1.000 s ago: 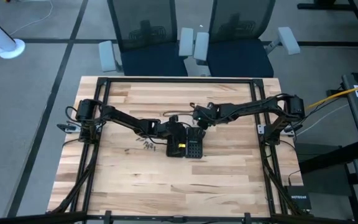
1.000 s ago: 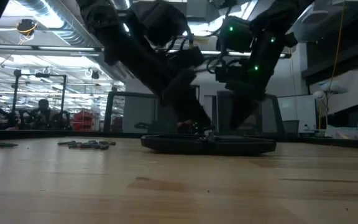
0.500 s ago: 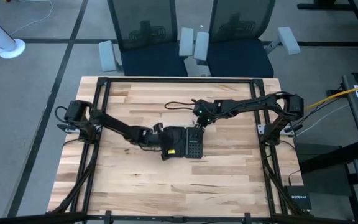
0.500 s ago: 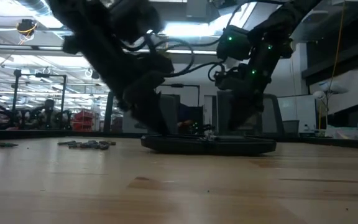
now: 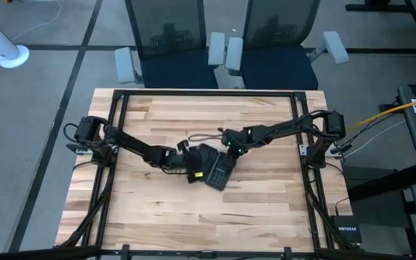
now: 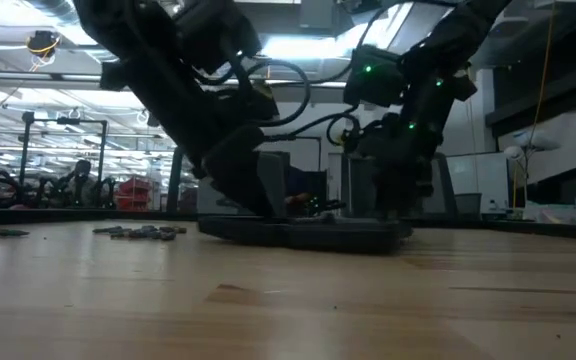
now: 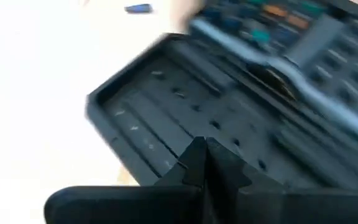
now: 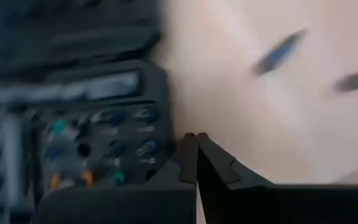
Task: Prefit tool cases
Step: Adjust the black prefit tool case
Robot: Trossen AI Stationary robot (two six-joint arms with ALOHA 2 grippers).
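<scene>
on the wooden table (image 5: 266, 202), going from the left, a small scatter of loose metal bits (image 6: 140, 231) lies on the boards in the low view, well apart from the open case. the left arm reaches in from the left edge toward the middle, and the left gripper (image 5: 191, 160) sits against the left half of the tool case (image 5: 215, 167); in its wrist view the two dark fingers meet tip to tip, clenched with nothing between them, just over the ridged inside of the case (image 7: 229, 118). the tool case lies open and flat near the centre of the table, turned at a slant to the table edges, with a grid of bit slots on the right half. the right arm comes in from the right edge, and the right gripper (image 5: 231, 142) rests at the far right corner of the case; its fingers are also pressed together, empty, beside the case's edge (image 8: 104, 143). two office chairs (image 5: 222, 43) stand beyond the far side of the table.
</scene>
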